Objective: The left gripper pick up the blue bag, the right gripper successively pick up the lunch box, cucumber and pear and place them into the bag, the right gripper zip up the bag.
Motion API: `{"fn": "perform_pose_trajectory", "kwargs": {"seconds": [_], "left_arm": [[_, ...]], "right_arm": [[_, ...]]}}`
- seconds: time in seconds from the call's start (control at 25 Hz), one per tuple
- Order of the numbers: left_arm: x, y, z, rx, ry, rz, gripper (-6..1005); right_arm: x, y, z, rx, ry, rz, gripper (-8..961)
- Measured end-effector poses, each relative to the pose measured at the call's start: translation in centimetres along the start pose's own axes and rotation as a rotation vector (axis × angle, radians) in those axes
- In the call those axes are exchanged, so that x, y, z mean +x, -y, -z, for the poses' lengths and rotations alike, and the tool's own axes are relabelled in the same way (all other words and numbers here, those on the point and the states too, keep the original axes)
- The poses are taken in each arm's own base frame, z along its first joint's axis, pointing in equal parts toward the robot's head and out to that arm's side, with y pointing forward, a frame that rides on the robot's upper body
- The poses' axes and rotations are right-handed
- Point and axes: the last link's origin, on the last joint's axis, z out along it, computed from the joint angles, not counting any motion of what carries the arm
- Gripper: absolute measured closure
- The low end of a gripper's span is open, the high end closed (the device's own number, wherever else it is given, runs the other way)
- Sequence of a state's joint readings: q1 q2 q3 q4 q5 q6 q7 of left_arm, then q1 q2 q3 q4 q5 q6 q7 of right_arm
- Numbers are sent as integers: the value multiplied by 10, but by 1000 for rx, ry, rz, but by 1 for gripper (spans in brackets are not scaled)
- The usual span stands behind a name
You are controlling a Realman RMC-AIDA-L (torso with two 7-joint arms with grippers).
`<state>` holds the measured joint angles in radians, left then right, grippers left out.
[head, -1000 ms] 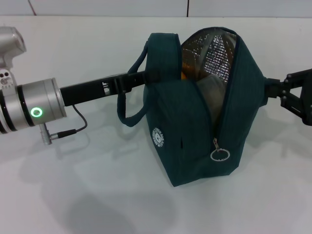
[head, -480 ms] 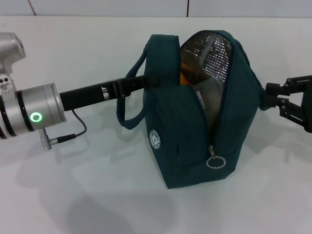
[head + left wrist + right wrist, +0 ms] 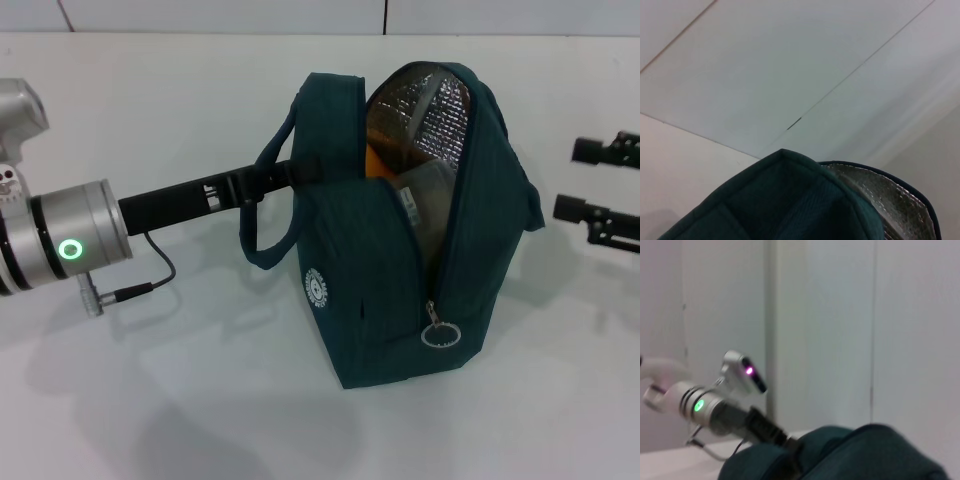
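I am working over a smooth white table (image 3: 150,420), and the blue bag (image 3: 385,290) is standing on it at the centre of the head view, its dark teal fabric soft and creased, its body tapering up to a rounded top. The mouth is gaping open toward three o'clock, showing crinkled silver foil lining (image 3: 440,110) and something orange deep inside, so I judge that the food is packed and only the zipping is left. My left gripper (image 3: 300,170) is reaching in from nine o'clock on a long black arm and gripping the bag's upper edge beside the looped handle (image 3: 265,215); I am holding it there to keep the limp fabric upright and braced against the coming pull. My right gripper (image 3: 598,195) is hanging at three o'clock, apart from the bag, its two black fingers spread and holding nothing. The zipper's round metal ring (image 3: 440,335) is dangling low on the front seam at five o'clock.
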<state>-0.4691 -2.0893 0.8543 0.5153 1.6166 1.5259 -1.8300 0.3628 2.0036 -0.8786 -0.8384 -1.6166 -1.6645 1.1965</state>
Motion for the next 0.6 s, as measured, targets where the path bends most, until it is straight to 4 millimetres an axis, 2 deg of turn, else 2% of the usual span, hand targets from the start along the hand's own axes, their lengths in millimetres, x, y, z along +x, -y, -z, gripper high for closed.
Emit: {"fn": "perform_pose_trajectory", "kwargs": {"seconds": [0.2, 0.4, 0.52, 0.6], "left_arm": [[-2, 1, 2, 4, -5, 4, 948], [-2, 1, 4, 6, -14, 8, 947], [-2, 1, 4, 7, -14, 9, 947], [-3, 1, 4, 8, -15, 10, 947]], "right_arm": [[-3, 0, 8, 18, 41, -5, 371], [-7, -11, 12, -35, 87, 30, 253], [-7, -27, 20, -99, 124, 77, 244], [-6, -31, 21, -110, 131, 82, 244]]}}
